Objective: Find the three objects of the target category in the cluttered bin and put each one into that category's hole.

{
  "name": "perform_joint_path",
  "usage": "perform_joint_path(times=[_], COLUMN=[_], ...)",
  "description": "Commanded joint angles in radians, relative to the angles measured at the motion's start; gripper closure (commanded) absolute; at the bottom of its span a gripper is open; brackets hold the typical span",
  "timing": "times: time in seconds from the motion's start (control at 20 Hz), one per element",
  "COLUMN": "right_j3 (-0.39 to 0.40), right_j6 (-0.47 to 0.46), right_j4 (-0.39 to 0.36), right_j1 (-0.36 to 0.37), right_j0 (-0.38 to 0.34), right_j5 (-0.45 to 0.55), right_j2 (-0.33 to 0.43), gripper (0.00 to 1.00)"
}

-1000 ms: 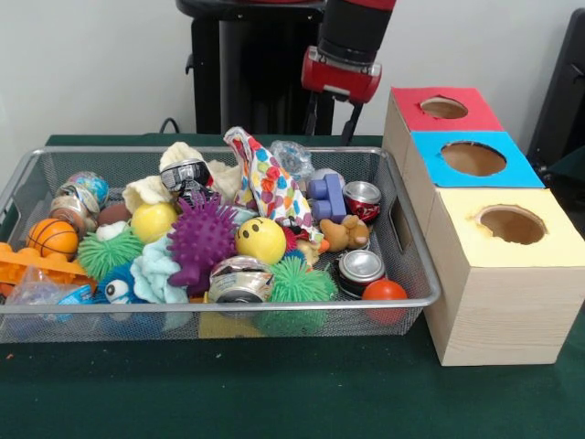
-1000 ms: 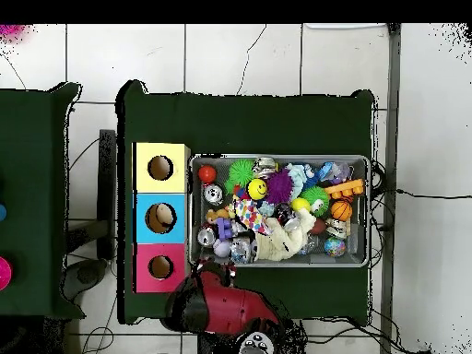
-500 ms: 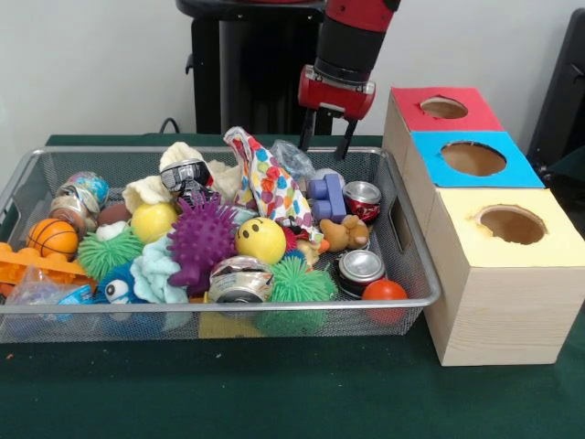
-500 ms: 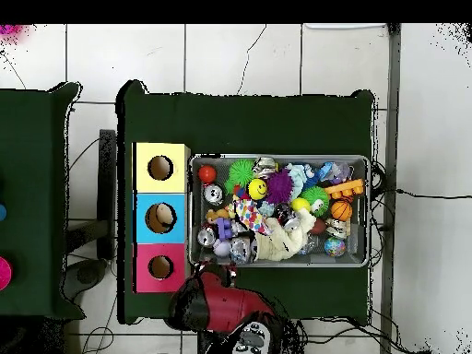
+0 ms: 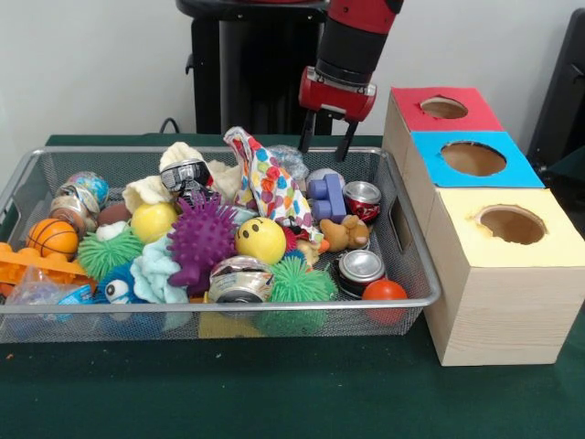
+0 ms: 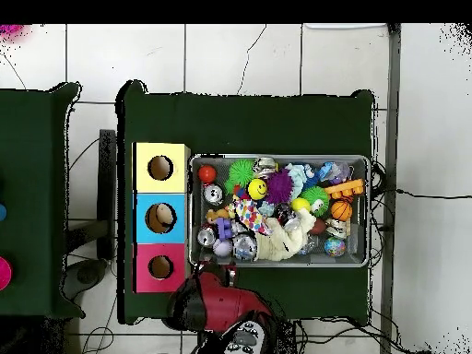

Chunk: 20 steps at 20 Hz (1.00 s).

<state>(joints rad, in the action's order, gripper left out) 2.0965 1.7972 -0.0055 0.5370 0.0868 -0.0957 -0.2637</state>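
Cans are your likely targets: a red soda can (image 5: 364,200) lies right of centre in the wire basket (image 5: 413,265), a silver-topped can (image 5: 360,269) sits below it beside an orange ball (image 5: 385,291), and a crushed can (image 5: 239,278) lies at lower centre. You'll see the gripper (image 5: 326,141) at upper centre, above the basket's far rim, fingers spread apart and holding nothing. At right, the wooden box (image 5: 489,302) shows red, blue and yellow holes.
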Motion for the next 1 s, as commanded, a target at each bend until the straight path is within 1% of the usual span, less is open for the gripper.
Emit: perform_joint_path(times=[0.05,0.1,0.15,0.25,0.55,1.0], right_j3=[-0.21,-0.217,-0.212,-0.208,-0.236,-0.248], right_j6=[0.148,0.148,0.152,0.148,0.16,0.158], right_j4=[0.055,0.056,0.048,0.038,0.066,0.071], right_j1=[-0.156,-0.158,-0.143,-0.117,-0.114,-0.06], right_j0=[0.016,0.02,0.013,0.0,0.007,-0.014], right_j5=[-0.096,-0.097,-0.103,-0.064,-0.028,0.036], right_j2=[0.056,0.053,0.056,0.067,0.054,0.067], gripper=[0.0,0.0,0.0,0.0,0.0,0.0])
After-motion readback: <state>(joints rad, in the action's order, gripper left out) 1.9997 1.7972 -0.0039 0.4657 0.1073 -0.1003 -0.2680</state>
